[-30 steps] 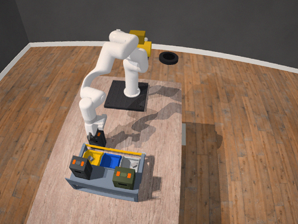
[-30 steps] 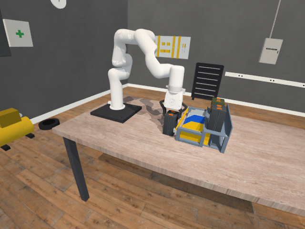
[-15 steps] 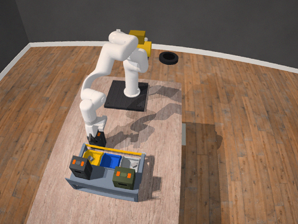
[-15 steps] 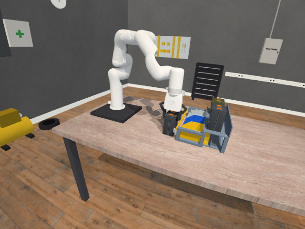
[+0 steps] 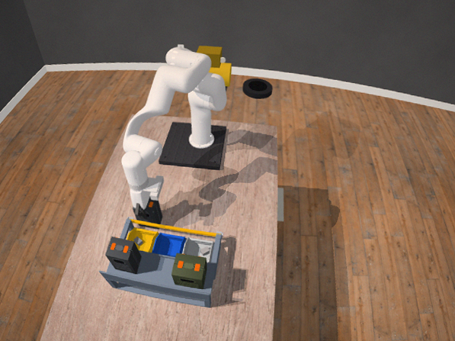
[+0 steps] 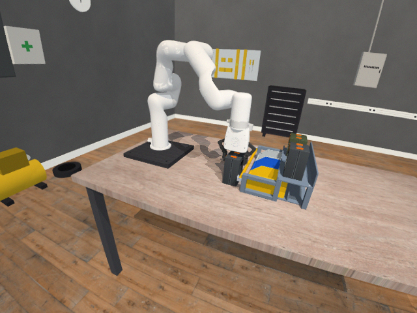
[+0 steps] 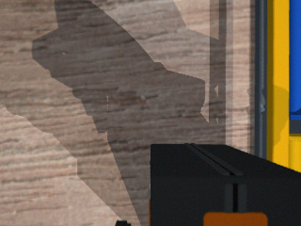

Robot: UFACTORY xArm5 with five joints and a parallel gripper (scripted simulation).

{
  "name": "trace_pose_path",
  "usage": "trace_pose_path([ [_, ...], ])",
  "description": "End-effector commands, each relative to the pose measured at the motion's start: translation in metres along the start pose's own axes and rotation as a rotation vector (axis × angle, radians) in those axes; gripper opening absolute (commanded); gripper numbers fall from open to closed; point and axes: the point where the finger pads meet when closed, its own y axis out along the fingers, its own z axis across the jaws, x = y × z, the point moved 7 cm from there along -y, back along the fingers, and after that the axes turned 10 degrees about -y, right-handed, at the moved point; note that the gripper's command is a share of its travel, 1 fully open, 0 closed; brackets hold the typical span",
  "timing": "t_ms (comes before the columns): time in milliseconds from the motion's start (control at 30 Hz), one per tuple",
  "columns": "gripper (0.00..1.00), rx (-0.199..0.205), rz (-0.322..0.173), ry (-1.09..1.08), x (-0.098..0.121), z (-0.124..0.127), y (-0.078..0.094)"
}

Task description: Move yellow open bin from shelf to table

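The yellow open bin (image 5: 145,237) (image 6: 260,186) sits at the left end of the grey-blue shelf (image 5: 154,286) (image 6: 311,175), with a grey part in it. A blue bin (image 5: 169,245) (image 6: 267,163) and a grey bin (image 5: 200,247) stand beside it in the same row. My gripper (image 5: 148,208) (image 6: 235,154) is open and low over a black closed box with orange latches (image 5: 153,212) (image 6: 231,171) (image 7: 221,188). That box stands on the table just behind the shelf, near the yellow bin. The open fingers straddle its top and do not grip it.
A black latched box (image 5: 122,254) (image 6: 296,162) and an olive latched box (image 5: 189,270) (image 6: 298,137) stand on the shelf's upper level. A yellow rail (image 5: 173,229) (image 7: 277,80) runs along the shelf's back edge. The arm's black base plate (image 5: 181,150) (image 6: 158,155) lies at the table's far end.
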Motion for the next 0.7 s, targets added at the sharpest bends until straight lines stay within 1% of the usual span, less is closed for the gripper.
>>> trace_pose_path([
  [0,1.0,0.003,-0.003,0.0,0.0003,0.001,-0.0016],
  [267,1.0,0.003,-0.003,0.0,0.0003,0.001,-0.0016],
  [300,0.0,0.004,-0.002,0.0,0.0004,0.0009,-0.0016],
  [667,0.0,0.004,-0.002,0.0,0.0004,0.0009,-0.0016],
])
